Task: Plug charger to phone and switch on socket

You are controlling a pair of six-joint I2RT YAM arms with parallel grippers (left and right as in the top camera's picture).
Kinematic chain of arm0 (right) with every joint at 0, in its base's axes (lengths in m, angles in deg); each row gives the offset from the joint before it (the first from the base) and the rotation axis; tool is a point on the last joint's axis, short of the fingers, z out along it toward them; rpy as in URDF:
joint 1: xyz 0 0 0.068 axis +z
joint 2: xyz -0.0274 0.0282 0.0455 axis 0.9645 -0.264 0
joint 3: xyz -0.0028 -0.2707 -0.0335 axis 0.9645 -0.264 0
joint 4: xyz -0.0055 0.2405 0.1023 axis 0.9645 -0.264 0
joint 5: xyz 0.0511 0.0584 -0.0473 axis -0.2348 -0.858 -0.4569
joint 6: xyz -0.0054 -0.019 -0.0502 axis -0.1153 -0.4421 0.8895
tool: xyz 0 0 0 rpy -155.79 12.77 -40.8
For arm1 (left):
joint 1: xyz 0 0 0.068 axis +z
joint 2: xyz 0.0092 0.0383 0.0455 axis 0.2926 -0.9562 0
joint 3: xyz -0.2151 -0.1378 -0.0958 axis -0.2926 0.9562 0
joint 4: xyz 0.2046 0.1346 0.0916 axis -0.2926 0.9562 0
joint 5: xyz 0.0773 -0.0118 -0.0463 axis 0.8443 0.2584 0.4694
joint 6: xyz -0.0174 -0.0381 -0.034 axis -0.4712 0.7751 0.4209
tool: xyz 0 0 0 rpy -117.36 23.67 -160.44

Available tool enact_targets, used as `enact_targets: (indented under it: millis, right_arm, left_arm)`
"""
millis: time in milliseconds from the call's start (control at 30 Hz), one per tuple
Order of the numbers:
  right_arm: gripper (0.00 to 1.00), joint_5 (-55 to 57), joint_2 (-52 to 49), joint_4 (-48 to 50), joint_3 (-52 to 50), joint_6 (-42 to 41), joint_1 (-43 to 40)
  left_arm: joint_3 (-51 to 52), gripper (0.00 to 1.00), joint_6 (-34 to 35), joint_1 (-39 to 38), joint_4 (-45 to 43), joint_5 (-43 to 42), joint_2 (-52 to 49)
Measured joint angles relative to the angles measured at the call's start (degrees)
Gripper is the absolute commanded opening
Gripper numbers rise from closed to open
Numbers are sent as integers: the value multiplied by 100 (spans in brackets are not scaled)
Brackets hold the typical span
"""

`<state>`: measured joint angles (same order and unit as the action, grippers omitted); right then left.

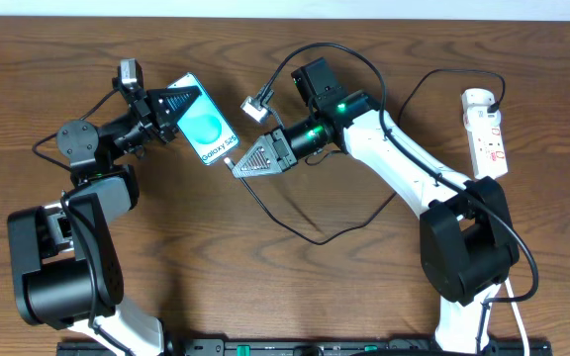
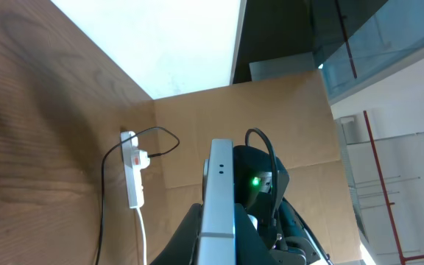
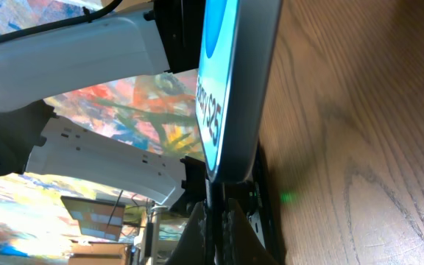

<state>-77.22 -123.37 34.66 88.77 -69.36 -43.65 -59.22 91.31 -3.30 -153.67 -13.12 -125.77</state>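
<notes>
Left gripper (image 1: pixel 176 103): clamped on the phone (image 1: pixel 209 127), fingers narrowed to the handset's thickness and gripping the end farthest from the right arm. Screen turned up toward the overhead camera, blue-turquoise, lettering readable. Seen from the left wrist camera, only the phone's pale thin edge, rising straight out from between the black fingers (image 2: pixel 182 243). Lifted off the table (image 1: pixel 295 307).

Right gripper (image 1: pixel 237 163): closed almost completely, pinching the small black plug tip of the charger (image 1: pixel 305 237). In the right wrist view, fingertips (image 3: pixel 234 228) nearly together, with the dark tip poking out just ahead of them. Tip held just short of the phone's near end, directly beneath the "Galaxy S25" text.

Behind that gripper, the thin black cable trailing under the right arm in a loose loop across the wood, then curving back up in the direction of the socket (image 1: pixel 487 133).

Socket well apart from both grippers, on the far side of the right arm, lying flat and untouched. White adapter plugged in near its far end, black cable arching away from it. White lead (image 2: pixel 143 239) running off its near end. Switch position too small to make out.
</notes>
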Motion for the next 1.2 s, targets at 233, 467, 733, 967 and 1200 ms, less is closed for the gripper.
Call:
enact_targets:
  millis: [233, 467, 733, 967, 1200]
  right_arm:
    - [1, 2, 0, 136, 0, -90, 0]
    - [1, 2, 0, 262, 0, -236, 0]
    - [1, 2, 0, 262, 0, -258, 0]
    - [1, 2, 0, 264, 0, -260, 0]
    - [1, 2, 0, 286, 0, -258, 0]
  left_arm:
    - [0, 7, 0, 0, -2, 0, 0]
    - [0, 7, 0, 0, -4, 0, 0]
    - [0, 8, 0, 0, -37, 0, 0]
    - [0, 7, 0, 0, -164, -2, 0]
    - [0, 8, 0, 0, -168, -4, 0]
